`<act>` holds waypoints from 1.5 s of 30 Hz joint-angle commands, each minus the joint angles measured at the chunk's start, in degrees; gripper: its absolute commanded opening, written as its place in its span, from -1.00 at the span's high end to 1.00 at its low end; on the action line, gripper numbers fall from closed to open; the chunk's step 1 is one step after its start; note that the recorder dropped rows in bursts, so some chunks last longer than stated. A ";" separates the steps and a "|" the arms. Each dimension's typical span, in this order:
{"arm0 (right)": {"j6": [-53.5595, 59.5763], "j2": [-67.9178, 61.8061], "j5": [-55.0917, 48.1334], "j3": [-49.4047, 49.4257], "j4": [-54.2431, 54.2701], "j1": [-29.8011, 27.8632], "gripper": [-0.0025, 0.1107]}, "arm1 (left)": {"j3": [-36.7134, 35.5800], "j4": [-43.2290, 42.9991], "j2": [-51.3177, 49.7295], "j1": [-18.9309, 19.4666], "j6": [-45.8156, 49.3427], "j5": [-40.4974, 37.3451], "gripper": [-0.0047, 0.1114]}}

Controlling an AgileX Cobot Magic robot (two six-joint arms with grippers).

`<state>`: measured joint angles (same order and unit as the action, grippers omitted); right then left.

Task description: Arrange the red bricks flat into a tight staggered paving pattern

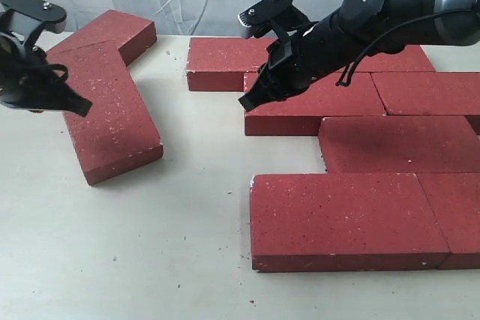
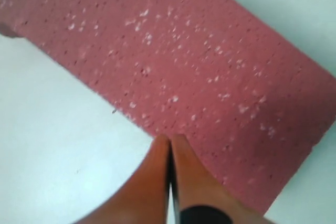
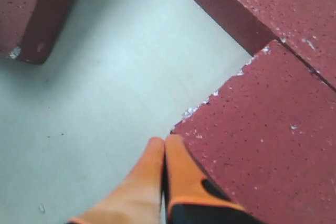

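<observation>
Dark-red, pale-speckled rectangular red bricks [image 1: 337,219] nearly all lie flat on the pale matt table [image 1: 150,260]. Landmark: the laid patch [image 1: 390,144], at least seven bricks in four offset courses, seams mostly tight, running out of the exterior view. Two more sit well apart from the patch, off its open end: a slanted loose brick [image 1: 112,114] askew to the courses, and a second loose brick [image 1: 105,29] propping up its far end, making an elbow. The job reads as partly done, with these two not yet brought in. Black left gripper [image 1: 79,107] [image 2: 169,141]: orange fingers [image 2: 149,187] pressed together with nothing between them, tips over the slanted brick's long edge on the side away from the patch; whether they touch it I cannot tell. My guess at the reason: a slab this broad suits shoving better than pinching, and that is the edge to push from toward the patch. Black right gripper [image 1: 249,100] [image 3: 165,141]: fingers [image 3: 139,187] likewise closed on nothing, tips above the open-end corner of the second-course brick [image 1: 300,106], away from the far-course brick [image 1: 221,64]. The far one juts further out, which is the stagger. Pale chips mark the seam between them. Likely purpose: moving across, clear of the bricks, toward the loose ones.
</observation>
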<state>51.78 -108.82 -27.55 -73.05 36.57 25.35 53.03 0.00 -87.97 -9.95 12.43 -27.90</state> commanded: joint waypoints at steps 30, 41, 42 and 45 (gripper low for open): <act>-10.29 -16.58 -5.29 -27.49 -7.00 9.82 0.97 | -8.79 -0.70 -0.22 9.42 1.72 4.00 0.92; -28.48 -33.13 -10.26 -50.02 -26.40 12.40 0.97 | -8.79 2.94 -8.84 9.42 1.72 15.05 0.92; -28.49 -35.35 -10.70 -52.73 -25.24 12.40 0.97 | -8.79 4.43 -8.84 9.32 1.72 15.77 0.92; -28.49 -38.21 -11.47 -55.88 -23.92 12.40 0.97 | -8.79 4.41 -8.84 8.48 1.72 16.41 0.92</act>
<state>23.56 -145.66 -38.38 -126.99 11.88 37.76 44.41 3.32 -96.65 -0.71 14.11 -12.64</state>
